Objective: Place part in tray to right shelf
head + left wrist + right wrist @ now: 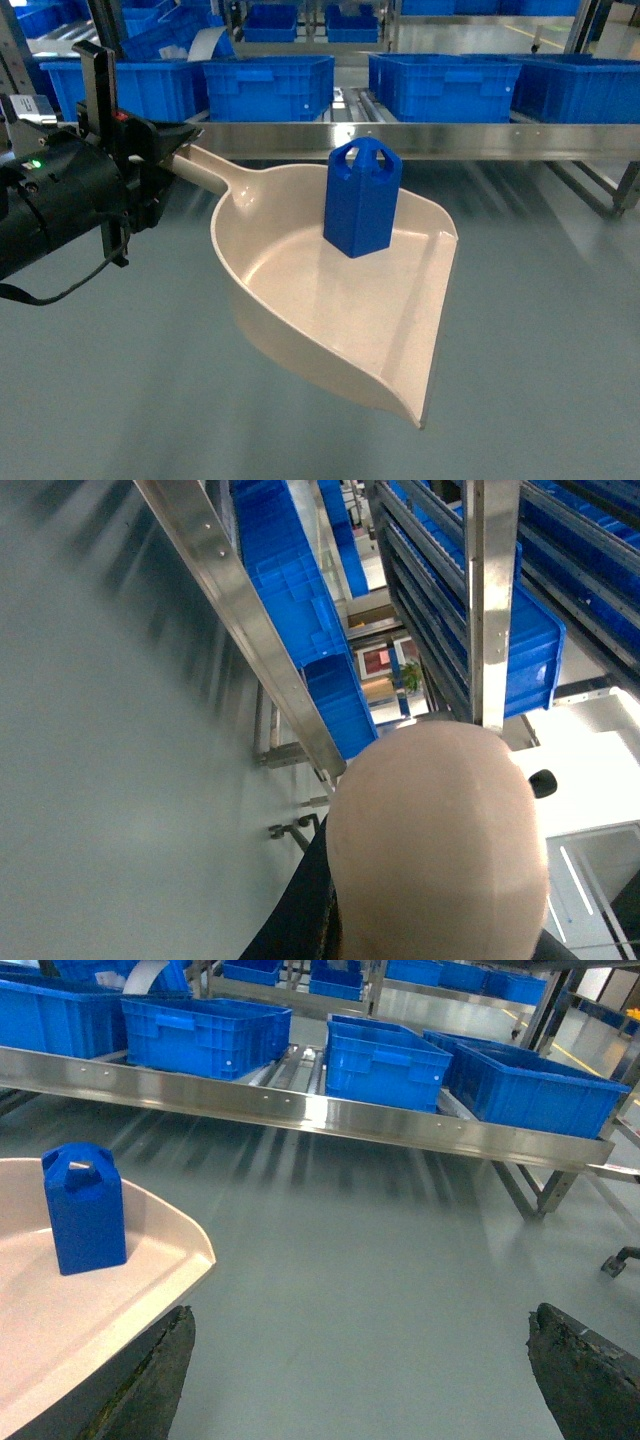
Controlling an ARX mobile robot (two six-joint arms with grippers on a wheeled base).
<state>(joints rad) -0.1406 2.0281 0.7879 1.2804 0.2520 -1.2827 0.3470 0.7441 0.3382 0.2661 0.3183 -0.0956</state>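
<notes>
The beige tray (330, 320) hangs in the air in front of the right shelf (450, 140). My left gripper (168, 152) is shut on the tray's long handle (205, 168) at the left. The blue part (362, 197) stands upright inside the tray, near its back wall. In the left wrist view the tray's rounded underside (435, 840) fills the lower frame and hides the jaws. The right wrist view shows the part (85, 1210) in the tray (60, 1330) at the left. My right gripper (365, 1365) is open and holds nothing, over bare floor to the right of the tray.
Large blue crates (268, 85) sit on the shelf behind its steel front rail (330, 1115), with rollers between them. More crates (530, 1085) stand further right. A steel shelf leg (545, 1185) stands at the right. Grey floor lies below the tray.
</notes>
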